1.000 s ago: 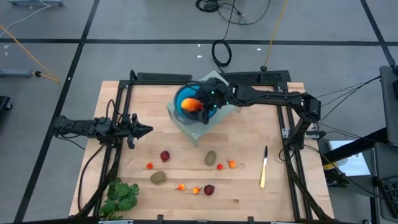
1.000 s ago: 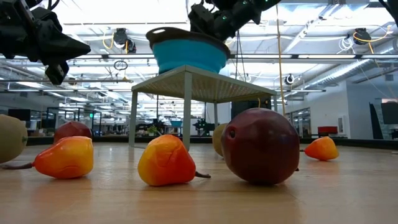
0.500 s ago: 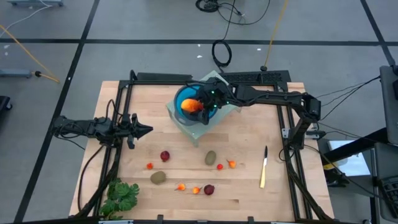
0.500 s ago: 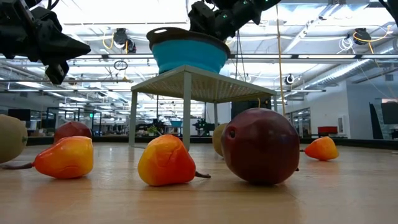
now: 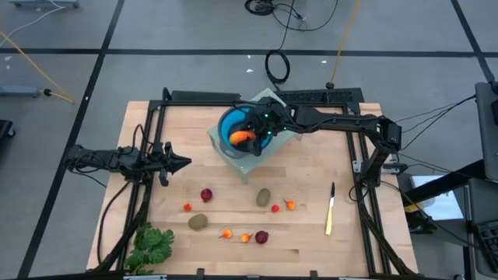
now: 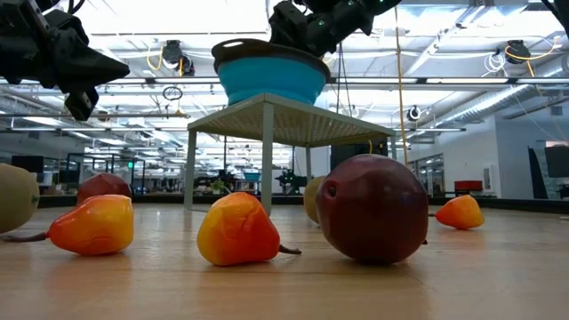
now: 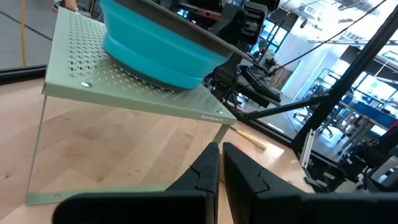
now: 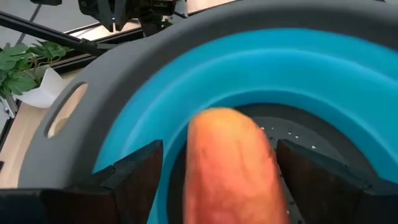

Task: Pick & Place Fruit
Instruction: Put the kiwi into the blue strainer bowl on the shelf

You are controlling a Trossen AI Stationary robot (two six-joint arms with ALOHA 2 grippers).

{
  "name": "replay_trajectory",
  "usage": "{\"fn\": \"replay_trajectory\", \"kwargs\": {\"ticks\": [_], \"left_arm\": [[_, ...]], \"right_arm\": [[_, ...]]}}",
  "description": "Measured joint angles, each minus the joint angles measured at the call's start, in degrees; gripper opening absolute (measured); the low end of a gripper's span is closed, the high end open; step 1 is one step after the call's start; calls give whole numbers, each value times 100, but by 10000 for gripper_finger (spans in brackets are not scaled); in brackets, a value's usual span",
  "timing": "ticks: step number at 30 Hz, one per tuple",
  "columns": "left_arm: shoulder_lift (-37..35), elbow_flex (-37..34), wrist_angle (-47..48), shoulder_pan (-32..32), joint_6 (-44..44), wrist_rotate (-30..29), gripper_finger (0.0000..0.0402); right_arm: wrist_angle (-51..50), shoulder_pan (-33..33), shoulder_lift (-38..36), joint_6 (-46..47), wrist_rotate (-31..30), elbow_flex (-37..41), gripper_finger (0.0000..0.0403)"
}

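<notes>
A blue bowl (image 5: 230, 124) stands on a pale green perforated stand (image 5: 247, 165) at the far middle of the table. My right gripper (image 8: 221, 165) is open over the bowl, pointing down into it. The long orange-red fruit (image 8: 233, 162) lies in the bowl between its fingers. My left gripper (image 5: 184, 163) is shut and hovers left of the stand, touching nothing. On the table nearer me lie two dark red balls (image 5: 206, 194) (image 5: 261, 236), two brown-green ovals (image 5: 198, 222) (image 5: 264, 197) and several tiny orange and red pieces (image 5: 290, 205). My right gripper's fingers stand on either side of the long fruit's end (image 8: 211, 137), coming from above. Blue bowl shows between one finger (image 8: 134, 177) and the fruit. Whether the other finger (image 8: 311, 177) touches it, I cannot tell. The fruit rests in the bowl.
A yellow-handled knife (image 5: 330, 210) lies near the table's right edge. A green leafy bunch (image 5: 150, 245) sits at the near left corner. Black frame rails (image 5: 152, 124) run along the left, right and far sides. Bare wood lies between the stand and the scattered fruit.
The long orange-red fruit has shifted a little inside the bowl, toward the table's near edge, and now sits lower in it. Both arms have stayed about where they were.
</notes>
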State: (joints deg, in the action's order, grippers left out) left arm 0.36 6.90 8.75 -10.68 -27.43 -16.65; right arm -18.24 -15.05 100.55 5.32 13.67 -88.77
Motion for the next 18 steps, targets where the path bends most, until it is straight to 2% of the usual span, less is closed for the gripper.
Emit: {"fn": "replay_trajectory", "kwargs": {"ticks": [9,13,18], "left_arm": [[0,0,-2,0,-5,-2,19],[0,0,-2,0,-5,0,19],[0,0,-2,-1,19,0,19]], "right_arm": [[429,0,-227,-50,-36,9,321],[512,5,-558,-67,-331,2,312],[164,11,-1002,-55,-340,2,286]]}}
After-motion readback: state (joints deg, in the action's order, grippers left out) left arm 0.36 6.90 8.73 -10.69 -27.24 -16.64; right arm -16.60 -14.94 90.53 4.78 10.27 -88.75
